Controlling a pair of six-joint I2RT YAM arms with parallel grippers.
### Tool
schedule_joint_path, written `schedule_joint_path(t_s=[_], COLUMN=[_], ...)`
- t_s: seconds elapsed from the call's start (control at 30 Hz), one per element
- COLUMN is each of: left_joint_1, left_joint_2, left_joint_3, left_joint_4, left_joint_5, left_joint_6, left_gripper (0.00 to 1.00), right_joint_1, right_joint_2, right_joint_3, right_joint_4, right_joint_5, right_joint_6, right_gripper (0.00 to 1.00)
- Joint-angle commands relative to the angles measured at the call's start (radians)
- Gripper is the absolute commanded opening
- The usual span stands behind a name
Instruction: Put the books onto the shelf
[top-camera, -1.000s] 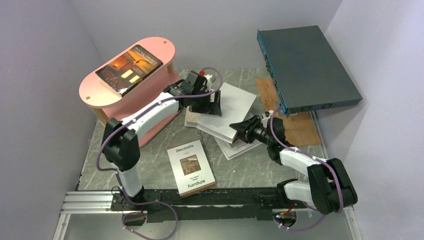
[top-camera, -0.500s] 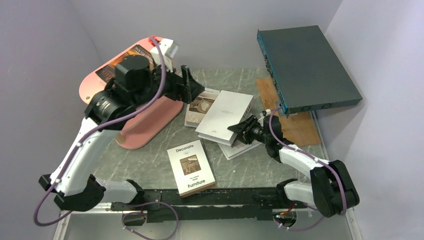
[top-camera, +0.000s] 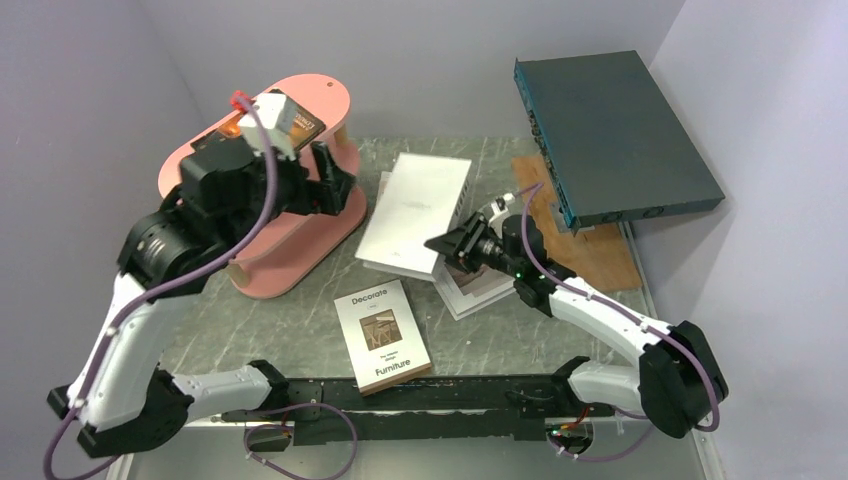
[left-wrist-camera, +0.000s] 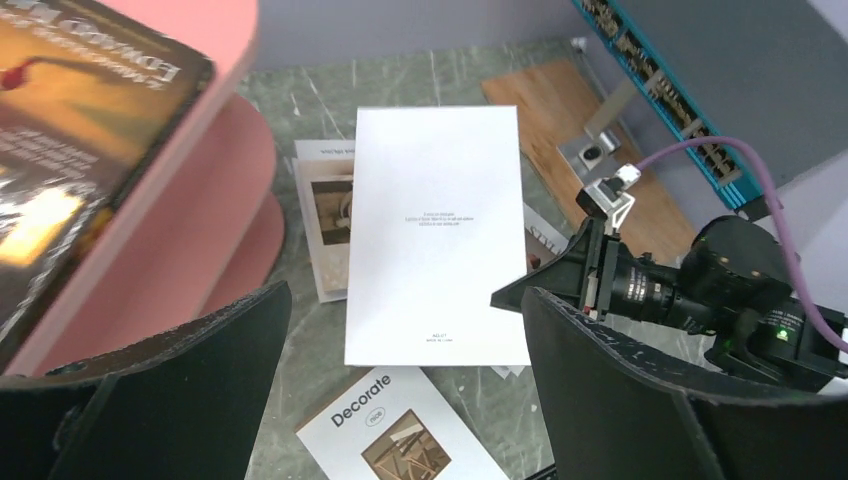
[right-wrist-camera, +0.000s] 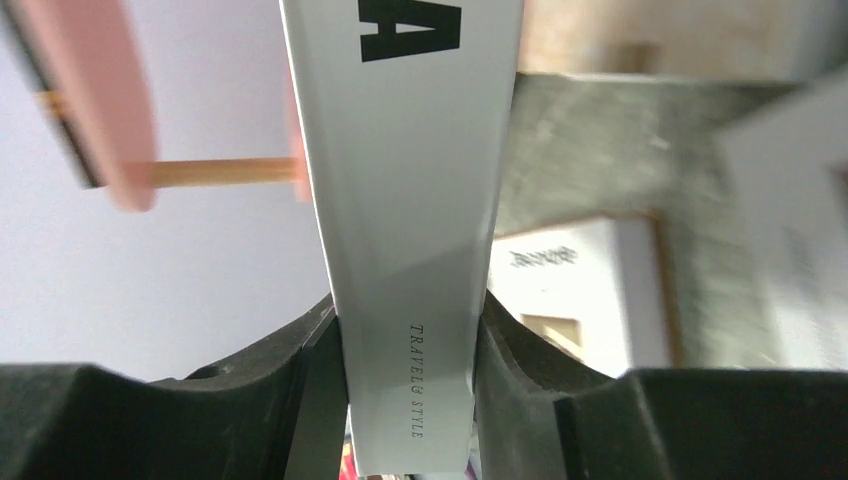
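Observation:
My right gripper (top-camera: 443, 246) is shut on the spine edge of a thick white book (top-camera: 415, 213), held lifted over the pile. In the right wrist view the jaws (right-wrist-camera: 410, 330) clamp both sides of that spine (right-wrist-camera: 405, 200). My left gripper (top-camera: 334, 182) hangs open and empty high beside the salmon-pink shelf (top-camera: 292, 228). An orange-brown book (top-camera: 300, 124) lies on the shelf's top tier, mostly hidden by the left arm. The "Decorate Furniture" book (top-camera: 382, 335) lies flat near the front. More white books (top-camera: 480, 287) lie under the right gripper.
A large dark teal box (top-camera: 612, 135) leans at the back right over a brown wooden board (top-camera: 598, 255). In the left wrist view a photo-cover book (left-wrist-camera: 325, 205) lies beside the shelf's lower tiers (left-wrist-camera: 215, 215), under the lifted white book (left-wrist-camera: 435, 230).
The left arm has risen from the book pile and swung left to the shelf. The right gripper has lifted the white book and moved it slightly left, still over the pile.

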Motion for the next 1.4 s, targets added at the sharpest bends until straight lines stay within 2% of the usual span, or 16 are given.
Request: schedule_joint_path(t_s=[0.0, 0.2, 0.47, 0.73, 1.03, 1.37], left_joint_1=[0.004, 0.003, 0.004, 0.003, 0.004, 0.003], left_joint_2=[-0.102, -0.144, -0.198, -0.222, -0.232, -0.265], left_joint_3=[-0.02, -0.026, -0.04, -0.051, -0.063, -0.05], left_joint_4=[0.02, 0.003, 0.021, 0.009, 0.004, -0.012], left_joint_5=[-0.117, -0.157, -0.189, -0.201, -0.214, -0.239], left_joint_6=[-0.033, -0.053, -0.073, -0.093, -0.096, -0.098], left_gripper=[0.93, 0.92, 0.92, 0.91, 0.91, 0.91], right_joint_1=[0.08, 0.183, 0.212, 0.246, 0.288, 0.348], right_joint_2=[-0.002, 0.059, 0.24, 0.326, 0.383, 0.497], right_joint_3=[0.155, 0.234, 0.279, 0.312, 0.379, 0.445], right_joint_4=[0.185, 0.26, 0.438, 0.567, 0.574, 0.566], right_joint_5=[0.119, 0.219, 0.185, 0.131, 0.108, 0.177], right_joint_6=[-0.018, -0.012, 0.142, 0.174, 0.195, 0.253], right_gripper=[0.0, 0.0, 0.0, 0.0, 0.0, 0.0])
